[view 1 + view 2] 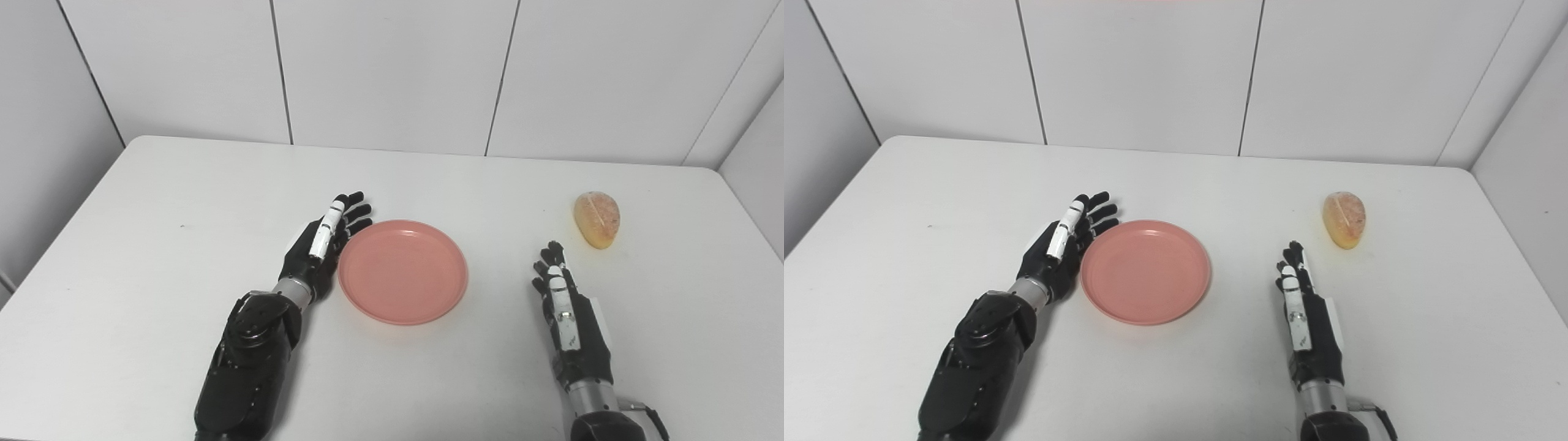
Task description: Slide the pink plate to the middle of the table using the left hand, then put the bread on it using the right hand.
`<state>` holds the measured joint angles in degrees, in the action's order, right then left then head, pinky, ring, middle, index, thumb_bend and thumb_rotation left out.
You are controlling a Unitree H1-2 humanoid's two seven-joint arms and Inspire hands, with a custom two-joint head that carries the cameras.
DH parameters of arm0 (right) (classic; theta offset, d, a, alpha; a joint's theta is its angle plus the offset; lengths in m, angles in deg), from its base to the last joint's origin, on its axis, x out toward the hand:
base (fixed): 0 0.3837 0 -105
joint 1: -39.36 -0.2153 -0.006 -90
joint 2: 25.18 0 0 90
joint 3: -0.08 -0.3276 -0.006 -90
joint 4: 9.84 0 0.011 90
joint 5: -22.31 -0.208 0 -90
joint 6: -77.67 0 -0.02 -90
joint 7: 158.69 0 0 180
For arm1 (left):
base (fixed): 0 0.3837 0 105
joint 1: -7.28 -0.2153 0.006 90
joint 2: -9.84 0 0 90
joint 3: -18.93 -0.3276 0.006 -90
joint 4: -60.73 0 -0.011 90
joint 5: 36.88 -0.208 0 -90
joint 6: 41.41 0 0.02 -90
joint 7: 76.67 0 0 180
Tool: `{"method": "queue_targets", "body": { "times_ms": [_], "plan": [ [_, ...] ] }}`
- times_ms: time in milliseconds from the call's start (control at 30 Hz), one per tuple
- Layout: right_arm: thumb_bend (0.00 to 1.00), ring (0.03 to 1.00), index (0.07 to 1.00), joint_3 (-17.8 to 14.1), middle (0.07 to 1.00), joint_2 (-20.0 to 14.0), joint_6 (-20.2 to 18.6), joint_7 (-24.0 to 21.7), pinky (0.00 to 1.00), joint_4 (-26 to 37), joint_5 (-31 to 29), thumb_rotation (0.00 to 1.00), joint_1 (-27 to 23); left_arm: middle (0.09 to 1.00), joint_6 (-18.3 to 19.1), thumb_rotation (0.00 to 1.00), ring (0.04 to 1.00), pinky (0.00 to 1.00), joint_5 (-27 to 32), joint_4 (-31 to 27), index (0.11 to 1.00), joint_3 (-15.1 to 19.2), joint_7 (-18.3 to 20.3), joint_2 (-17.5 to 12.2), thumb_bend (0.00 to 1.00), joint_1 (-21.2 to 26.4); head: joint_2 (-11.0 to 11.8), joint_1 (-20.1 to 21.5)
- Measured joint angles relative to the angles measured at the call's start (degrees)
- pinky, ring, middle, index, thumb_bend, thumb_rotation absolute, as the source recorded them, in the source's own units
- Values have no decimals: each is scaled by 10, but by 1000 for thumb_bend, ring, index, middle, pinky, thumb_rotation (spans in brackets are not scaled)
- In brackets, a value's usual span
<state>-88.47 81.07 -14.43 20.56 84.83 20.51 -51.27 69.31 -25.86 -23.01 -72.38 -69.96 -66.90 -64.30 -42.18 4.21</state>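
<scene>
Pink plate (402, 271) lies at frame centre, so the slide looks about done; the left hand (321, 245), fingers spread, rests against its left rim. Bread (596, 219) waits upper right, untouched, beyond the empty, spread right hand (566, 306).

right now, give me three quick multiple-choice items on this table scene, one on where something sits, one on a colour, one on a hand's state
1. Where is the bread?
A. on the plate
B. on the table, beyond the right hand
C. in the left hand

2. What colour is the plate?
A. pink
B. blue
C. green

3. What is the left hand doing?
A. gripping the bread
B. lying open against the plate's left rim
C. clenched on the table's far edge

Answers:
1 B, the bread lies on the bare table, just past the right hand.
2 A, the plate's whole surface is pink.
3 B, its fingers are spread and it holds nothing.
</scene>
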Motion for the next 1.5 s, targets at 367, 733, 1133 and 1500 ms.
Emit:
{"method": "queue_targets", "body": {
  "times_ms": [367, 733, 1133, 1500],
  "plan": [
    [257, 967, 990, 2, 982, 1, -11, 1, 974, 5, -1, 1000, -1, 912, -46, 1000, 908, 899, -10, 17, 897, -7, 1, 8, 343, -12, -10, 32],
    [283, 944, 964, -4, 960, -9, -29, 2, 945, 41, 0, 1000, -1, 907, -63, 1000, 904, 903, -9, 30, 892, -5, 6, 10, 348, -13, 1, 79],
    [343, 888, 921, -26, 910, -14, -93, 32, 858, 123, 40, 1000, -51, 905, -79, 1000, 901, 891, -9, 40, 891, -5, 12, 11, 343, -13, 18, 111],
    [554, 872, 910, -29, 894, -70, -145, 47, 783, 153, 194, 871, -129, 905, -88, 1000, 898, 892, -10, 46, 895, -6, 24, 10, 337, -12, 27, 132]
  ]
}}
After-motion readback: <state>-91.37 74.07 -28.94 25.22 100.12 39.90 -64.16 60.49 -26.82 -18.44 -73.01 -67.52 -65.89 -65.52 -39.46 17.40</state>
